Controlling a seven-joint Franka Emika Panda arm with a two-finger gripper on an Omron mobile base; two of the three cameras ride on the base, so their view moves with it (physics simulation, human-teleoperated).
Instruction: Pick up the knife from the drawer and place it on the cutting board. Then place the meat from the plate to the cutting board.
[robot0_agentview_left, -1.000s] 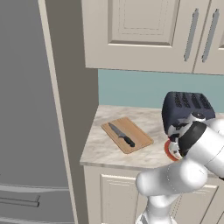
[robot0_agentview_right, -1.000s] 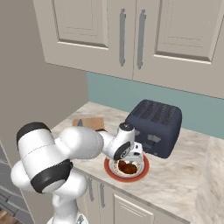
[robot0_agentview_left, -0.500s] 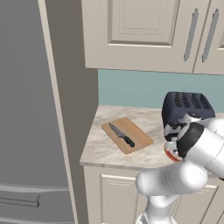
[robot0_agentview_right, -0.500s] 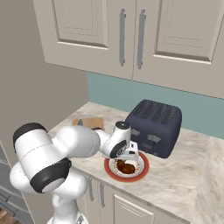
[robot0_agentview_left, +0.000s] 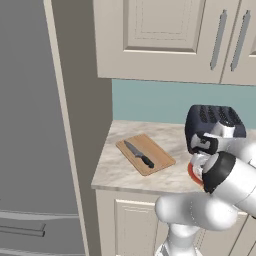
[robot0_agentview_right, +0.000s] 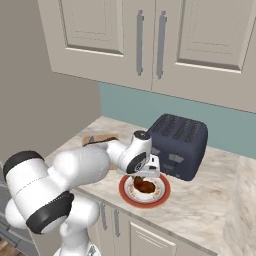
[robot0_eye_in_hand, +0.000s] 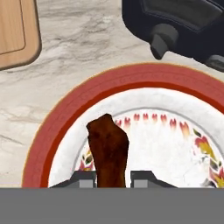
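Since a second ago the gripper (robot0_eye_in_hand: 112, 178) has gone from spread wide above the plate (robot0_agentview_right: 144, 197) to clenched on the meat (robot0_eye_in_hand: 109, 148), and the hand has risen a little from the plate. In the hand view the two fingertips (robot0_eye_in_hand: 84, 178) press the reddish-brown piece from either side, its lower end hidden between them. The knife (robot0_agentview_left: 139, 153) lies where it lay before, flat on the cutting board (robot0_agentview_left: 145, 153), which sits near the counter's left edge, its blade pointing toward the back wall. The plate rests at the counter's front edge, just in front of the dark toaster (robot0_agentview_right: 179, 145). From the left base view the hand and wrist cover most of the plate, leaving a sliver of red rim. From the right base view the hand hides the fingers, the arm covers most of the board, and the knife cannot be made out there. The toaster is cut off at the top of the hand view
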